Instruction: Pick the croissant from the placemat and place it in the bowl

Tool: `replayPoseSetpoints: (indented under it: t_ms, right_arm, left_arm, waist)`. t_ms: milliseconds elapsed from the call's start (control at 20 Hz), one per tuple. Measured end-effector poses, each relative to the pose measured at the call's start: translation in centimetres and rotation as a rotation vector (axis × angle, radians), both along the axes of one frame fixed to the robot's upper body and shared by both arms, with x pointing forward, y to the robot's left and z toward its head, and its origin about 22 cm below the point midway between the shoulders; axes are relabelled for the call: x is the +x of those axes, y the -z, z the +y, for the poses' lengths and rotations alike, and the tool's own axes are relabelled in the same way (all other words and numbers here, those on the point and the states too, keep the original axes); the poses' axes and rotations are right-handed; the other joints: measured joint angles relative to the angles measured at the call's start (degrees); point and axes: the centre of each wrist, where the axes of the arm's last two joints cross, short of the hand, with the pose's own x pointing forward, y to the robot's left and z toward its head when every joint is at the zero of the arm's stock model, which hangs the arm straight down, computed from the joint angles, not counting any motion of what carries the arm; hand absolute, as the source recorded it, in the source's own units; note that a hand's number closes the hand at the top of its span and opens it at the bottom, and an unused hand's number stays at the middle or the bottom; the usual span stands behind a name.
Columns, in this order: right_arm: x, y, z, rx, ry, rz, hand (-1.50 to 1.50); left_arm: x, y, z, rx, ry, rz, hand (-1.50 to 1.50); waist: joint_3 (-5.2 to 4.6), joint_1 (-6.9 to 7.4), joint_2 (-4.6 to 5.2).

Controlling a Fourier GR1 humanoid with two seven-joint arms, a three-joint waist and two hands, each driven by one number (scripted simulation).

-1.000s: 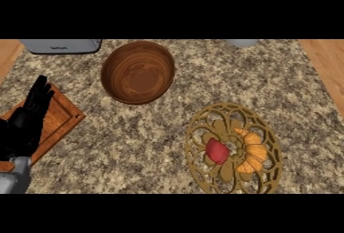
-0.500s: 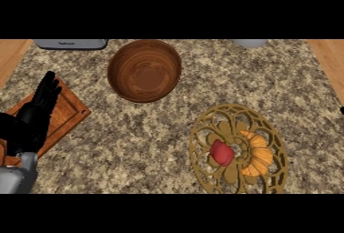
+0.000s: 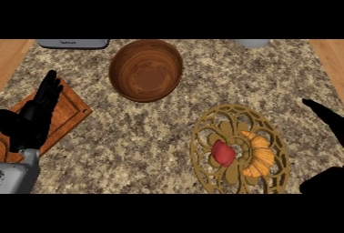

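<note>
- Your right hand (image 3: 324, 183) shows at the right edge, just beside the placemat (image 3: 228, 114); fingers spread, thumb apart, nothing in it
- Your left hand (image 3: 37, 113) rests at the left edge over the wooden board (image 3: 70, 109), fingers straight and up, empty; leave it there
- Croissant (image 3: 259, 154) lies on the right half of the placemat, on the side nearest your right hand, long axis running near to far
- Red item (image 3: 222, 152) sits just beside it on the left, not touching; there's a gap between them
- Step in hand, as I read it: reach and grasp, not yet made, so the task is at its start
- Come in from the right and above so the fingers land on the croissant's outer curve and the thumb on the inner one; keep clear of the red item
- Span the short width mid-body, not a tip; it should sit steadier that way
- The mat is openwork, so lower the fingertips onto the pastry, not into the gaps, or you may drag the mat over the counter (image 3: 134, 136)
- Bowl (image 3: 146, 69) is well apart, further off and to the left, upright, nothing visible in it
- Lift straight up before crossing, then carry it over the rim and release low inside
- Grey box (image 3: 73, 43) at the far edge is out of the path
</note>
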Motion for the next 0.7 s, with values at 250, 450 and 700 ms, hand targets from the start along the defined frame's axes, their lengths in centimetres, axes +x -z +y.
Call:
replayPoseSetpoints:
  t_ms: [250,450,700]
  right_arm:
    - [2.2,2.0,1.3,-0.014,-0.045,0.15,-1.5]
    - [3.1,3.2,2.2,-0.016,-0.075,0.236,-1.5]
    - [3.9,4.6,2.4,-0.093,-0.087,0.25,-1.5]
  left_arm:
    - [0.0,-0.2,0.2,-0.002,-0.007,-0.001,0.0]
    - [-0.1,-0.1,0.7,-0.002,-0.016,0.005,0.0]
    - [-0.4,-0.3,0.7,-0.004,-0.023,0.007,0.0]
  waist:
    - [0.02,-0.26,-0.12]
    - [0.04,-0.67,-0.22]
    - [0.05,-1.04,-0.3]
